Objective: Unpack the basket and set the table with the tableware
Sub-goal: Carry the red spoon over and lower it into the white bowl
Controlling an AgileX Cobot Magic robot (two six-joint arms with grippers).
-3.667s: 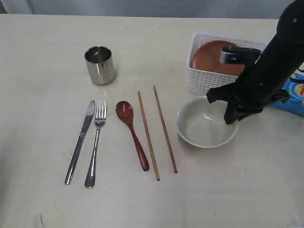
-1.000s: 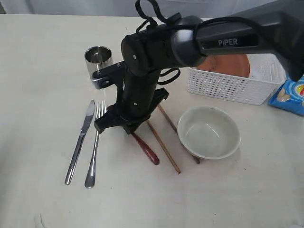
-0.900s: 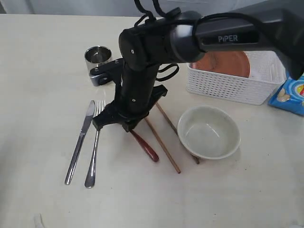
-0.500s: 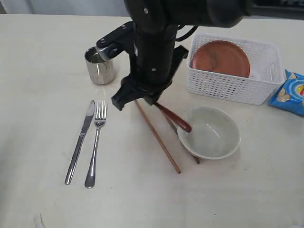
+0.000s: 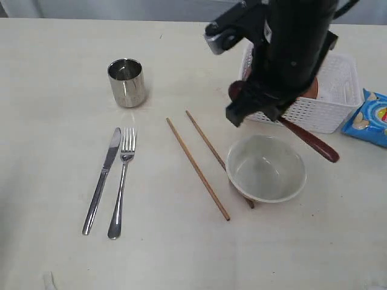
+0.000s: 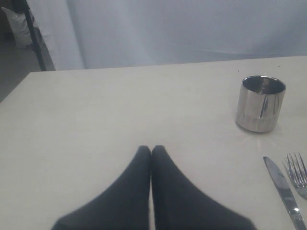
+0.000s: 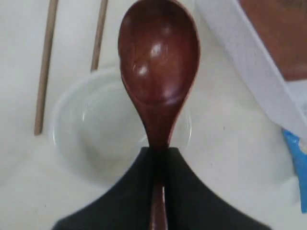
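Observation:
My right gripper (image 5: 266, 112) (image 7: 159, 151) is shut on the reddish-brown wooden spoon (image 5: 314, 143) (image 7: 159, 62) and holds it in the air over the off-white bowl (image 5: 265, 168) (image 7: 96, 139), in front of the white basket (image 5: 338, 90) (image 7: 249, 62). The brown plate (image 7: 278, 33) lies in the basket, mostly behind the arm in the exterior view. Two chopsticks (image 5: 197, 168) (image 7: 45, 67) lie slanted left of the bowl, one end under it. Steel cup (image 5: 127, 81) (image 6: 260, 103), knife (image 5: 103, 180) and fork (image 5: 122, 181) lie on the table (image 5: 60, 90) at left. My left gripper (image 6: 151, 149) is shut and holds nothing.
A blue chip bag (image 5: 370, 118) (image 7: 295, 163) lies at the right edge beside the basket. The right arm's dark body (image 5: 290, 48) hangs over the basket's left half.
The right gripper has carried the spoon up and to the right, from beside the chopsticks to above the bowl by the basket. The chopsticks lie more slanted than at first.

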